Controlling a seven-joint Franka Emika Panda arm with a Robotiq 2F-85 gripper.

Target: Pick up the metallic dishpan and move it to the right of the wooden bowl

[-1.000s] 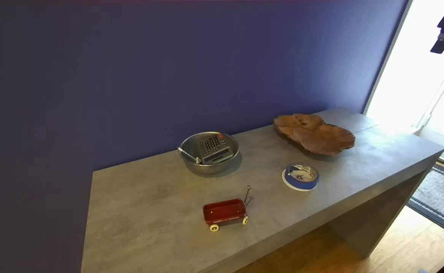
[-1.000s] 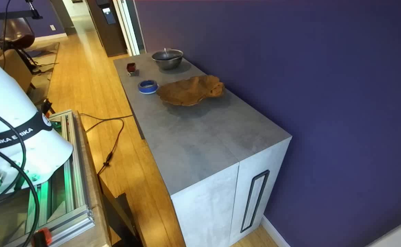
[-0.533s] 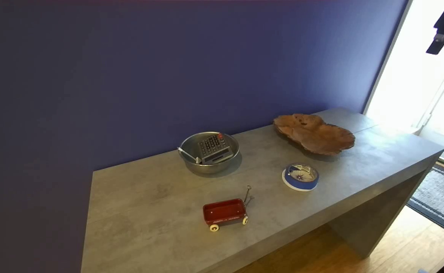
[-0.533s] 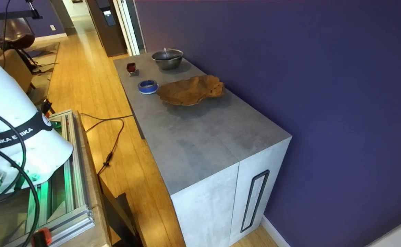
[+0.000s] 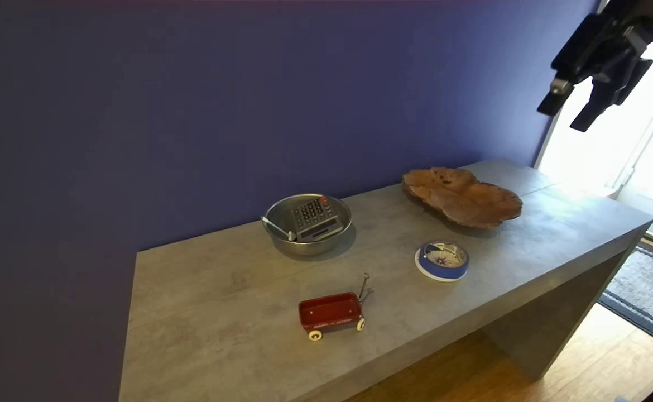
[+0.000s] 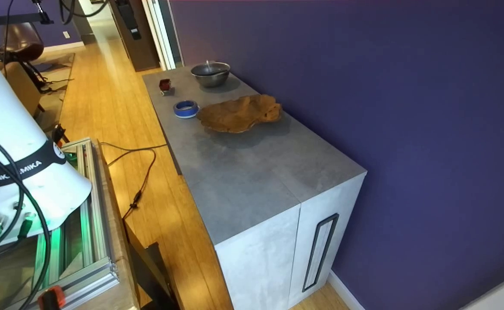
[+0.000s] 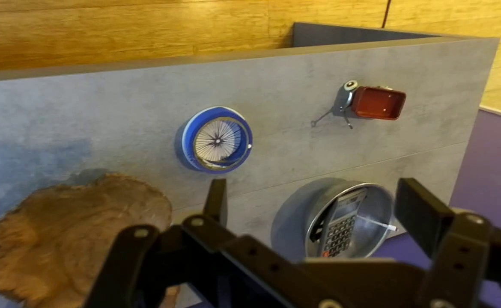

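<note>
Seeing, left of centre in an exterior view, the metallic dishpan [image 5: 304, 249] sitting upright on the grey desk [image 5: 215, 301], near the purple wall [image 5: 304, 111], holding a calculator [image 5: 318, 219] tilted inside and a thin white stick [image 5: 277, 228] poking out over the rim. Finding, slightly farther right and nearer the front edge, a small red wagon [image 5: 331, 319] standing on pale wheels and raising its handle toward the right. Passing then to the blue-and-white dish [image 5: 443, 272], lying level and apart from the wagon. Meeting, behind it, the wooden bowl [image 5: 466, 198], spreading broad and uneven near the wall and leaving the dishpan well apart on its left. Ending at the far right with the hand [image 5: 568, 113], hanging well above desk height and standing released; in the wrist view, spreading its fingers [image 7: 419, 209] wide apart and framing the dishpan in the gap, well below and untouched.
</note>
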